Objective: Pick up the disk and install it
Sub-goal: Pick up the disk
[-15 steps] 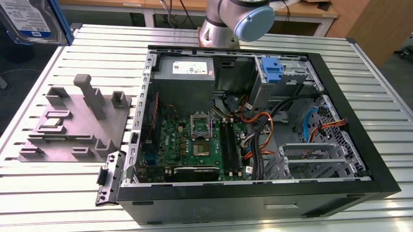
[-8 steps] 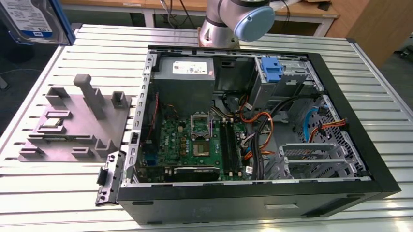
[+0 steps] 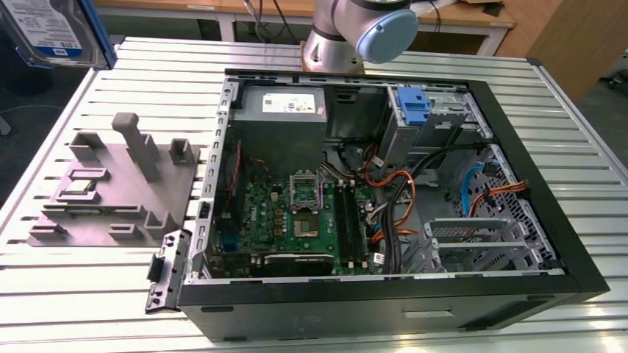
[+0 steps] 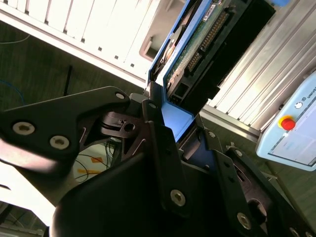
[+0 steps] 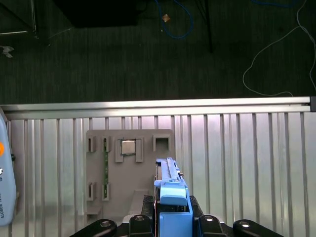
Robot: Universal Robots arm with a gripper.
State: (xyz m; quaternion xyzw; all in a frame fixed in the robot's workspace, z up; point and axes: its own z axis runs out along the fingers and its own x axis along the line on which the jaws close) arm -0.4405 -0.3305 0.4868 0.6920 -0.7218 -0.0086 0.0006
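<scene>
Ribbed metal table [image 3: 98,309] carries an open computer case [image 3: 324,316]; at its ten o'clock, the gripper [image 5: 173,212] clamps the disk [image 3: 44,29] on edge, aloft.

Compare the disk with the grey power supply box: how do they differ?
The disk is clamped in the end effector, held in the air; the power supply box sits inside the case. The disk has blue side rails; the box is bare grey metal. Both carry white labels.

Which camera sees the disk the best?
The second wrist view: the disk is close, its green circuit board and blue rail clear, gripped by the jaws. The exterior view catches its labelled corner; the first wrist view sees it edge-on.
</scene>
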